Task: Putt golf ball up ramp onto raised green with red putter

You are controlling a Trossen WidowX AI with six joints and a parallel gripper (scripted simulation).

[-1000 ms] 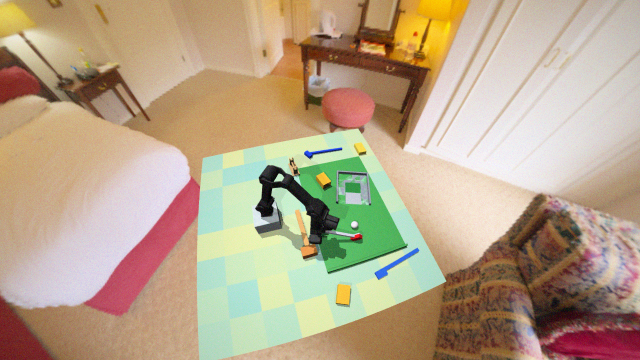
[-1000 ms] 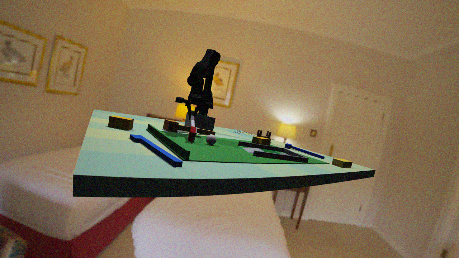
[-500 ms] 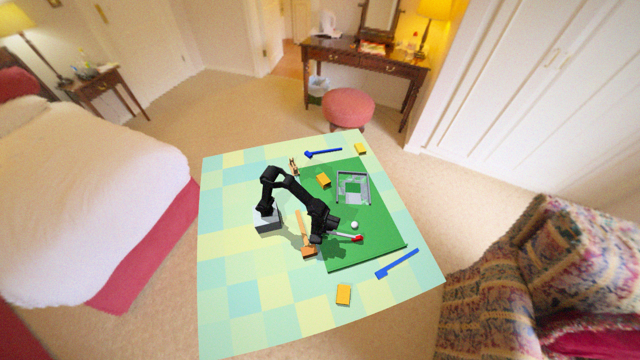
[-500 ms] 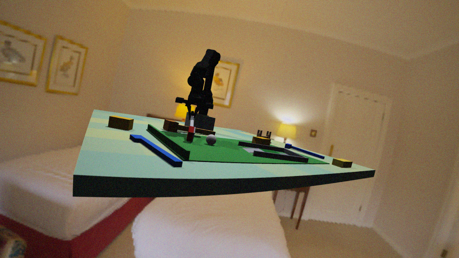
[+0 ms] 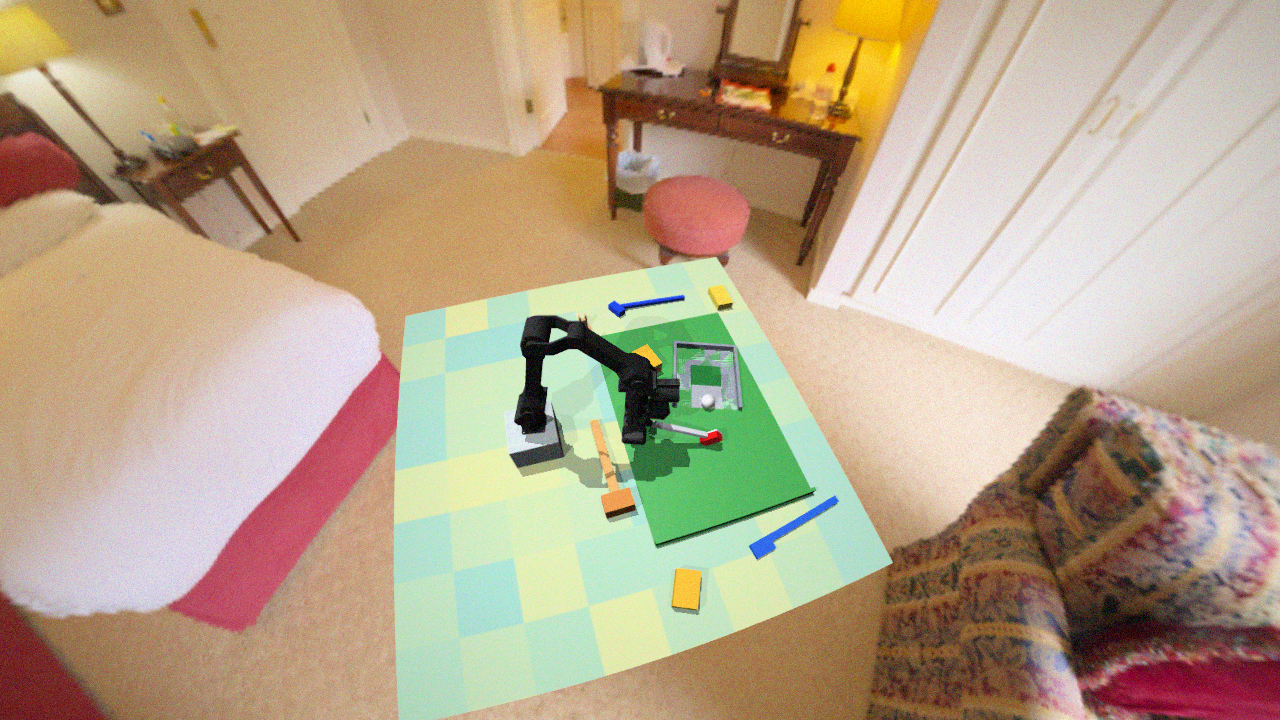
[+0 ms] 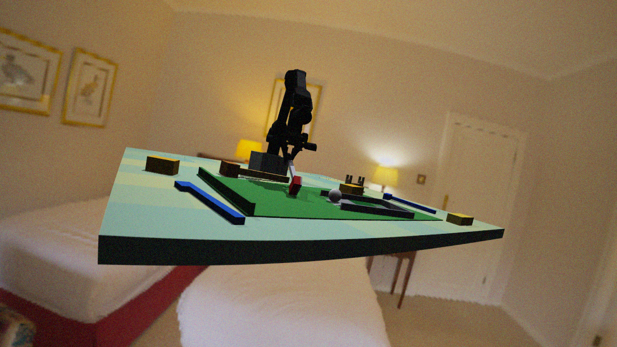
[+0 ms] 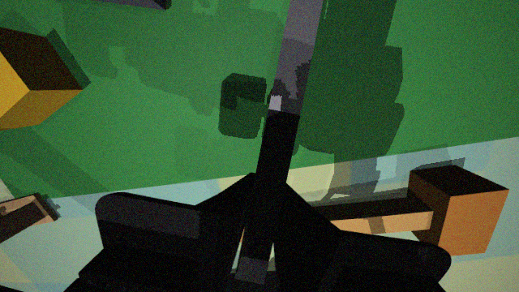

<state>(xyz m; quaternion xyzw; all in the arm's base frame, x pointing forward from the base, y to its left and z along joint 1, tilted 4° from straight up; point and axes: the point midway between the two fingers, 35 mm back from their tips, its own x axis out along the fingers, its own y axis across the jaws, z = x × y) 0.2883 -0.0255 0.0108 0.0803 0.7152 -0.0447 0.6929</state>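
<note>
Room: I see the green mat (image 5: 716, 483) in the middle of the desk (image 5: 501, 617), its long edges running toward the far edge. The open stretch of mat lies on the near side of the putter head.
Clutter: an orange mallet (image 5: 610, 472) lies just off the mat's left edge; a yellow block (image 5: 648, 355) sits on the mat toward the far edge; blue sticks (image 5: 793, 527) lie near the near right corner and near the far edge; another yellow block (image 5: 686, 588) rests toward the near edge.
Arm: from its grey base (image 5: 534, 438) left of the mat, it arches up and over the mat's left edge, wrist pointing down.
Hand: my hand (image 7: 255, 247) is pinching the black grip of the red putter (image 5: 687, 432).
Putter: the shaft slants down and rightward; the red head (image 6: 295, 185) sits low at the mat.
Ball: the golf ball (image 5: 708, 401) rests at the near end of the grey-walled ramp (image 5: 708, 371), apart from the putter head, on its far side.
</note>
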